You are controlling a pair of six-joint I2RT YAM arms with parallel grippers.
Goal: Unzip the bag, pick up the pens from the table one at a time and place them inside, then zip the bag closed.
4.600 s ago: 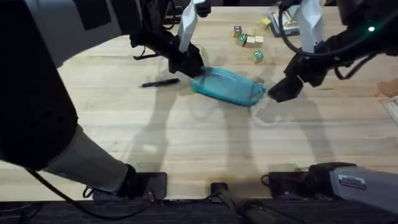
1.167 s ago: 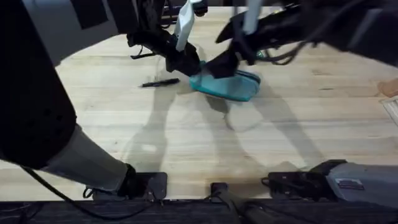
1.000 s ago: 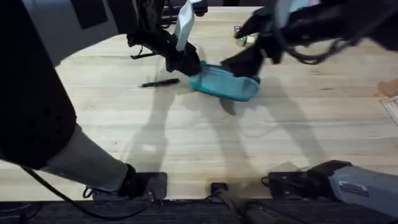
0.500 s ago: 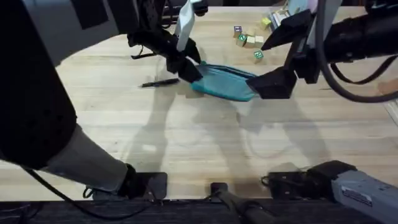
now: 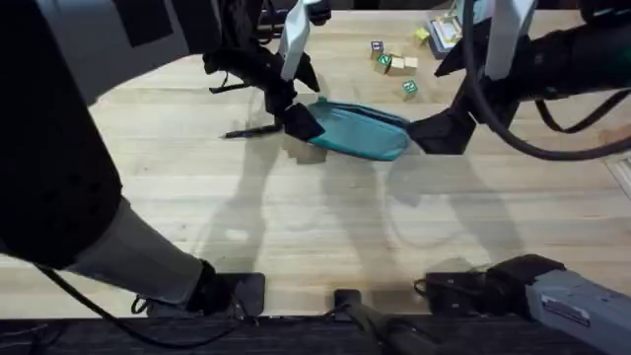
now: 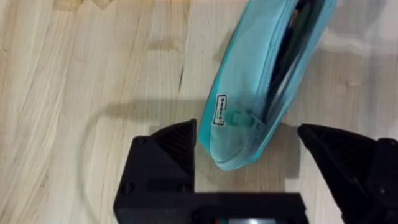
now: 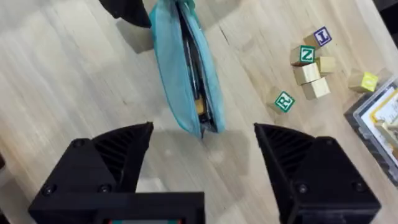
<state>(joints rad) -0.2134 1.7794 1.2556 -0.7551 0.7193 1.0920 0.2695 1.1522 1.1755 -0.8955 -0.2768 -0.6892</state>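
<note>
The teal bag (image 5: 361, 132) lies on the table (image 5: 325, 227) with its zipper open; dark pens show inside it (image 7: 194, 65). My left gripper (image 5: 301, 120) is at the bag's left end, open, and that end (image 6: 239, 134) lies between its fingers (image 6: 165, 152) without touching them. At the bag's right end my right gripper (image 5: 431, 133) is open, with its fingers (image 7: 118, 155) spread wide just short of the bag's tip (image 7: 193, 118). One black pen (image 5: 251, 130) rests on the table to the left of the bag, beside the left gripper.
Several small lettered wooden blocks (image 5: 394, 64) (image 7: 305, 62) lie behind the bag's right end. A clear plastic box (image 5: 444, 30) (image 7: 379, 118) stands at the back right. The wood in front of the bag is bare.
My right arm is at the bag's right end, a little higher than before. The bag has kept about the same shape. The left gripper stayed at the left end.
</note>
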